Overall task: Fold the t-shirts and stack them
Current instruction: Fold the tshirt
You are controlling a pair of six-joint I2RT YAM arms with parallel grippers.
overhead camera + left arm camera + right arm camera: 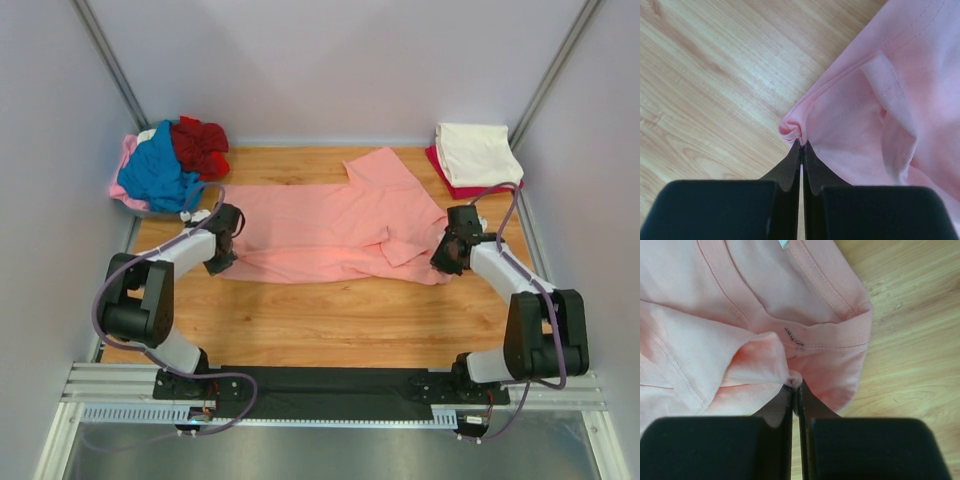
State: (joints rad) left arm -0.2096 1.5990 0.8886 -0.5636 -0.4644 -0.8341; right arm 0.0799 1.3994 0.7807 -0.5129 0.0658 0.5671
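A salmon-pink t-shirt (330, 230) lies spread across the wooden table, one sleeve pointing to the back. My left gripper (222, 262) is shut on the shirt's left edge; in the left wrist view the cloth (875, 115) bunches into a small fold right at the gripper (803, 144). My right gripper (447, 262) is shut on the shirt's right end, near the neckline; the right wrist view shows the collar seam (830, 295) and a pinch of cloth at the gripper (795, 384).
A heap of t-shirts, blue (155, 175), dark red (200, 145) and pale pink (125, 160), sits at the back left corner. A folded cream shirt (476, 152) lies on a red one (462, 188) at the back right. Walls close in both sides.
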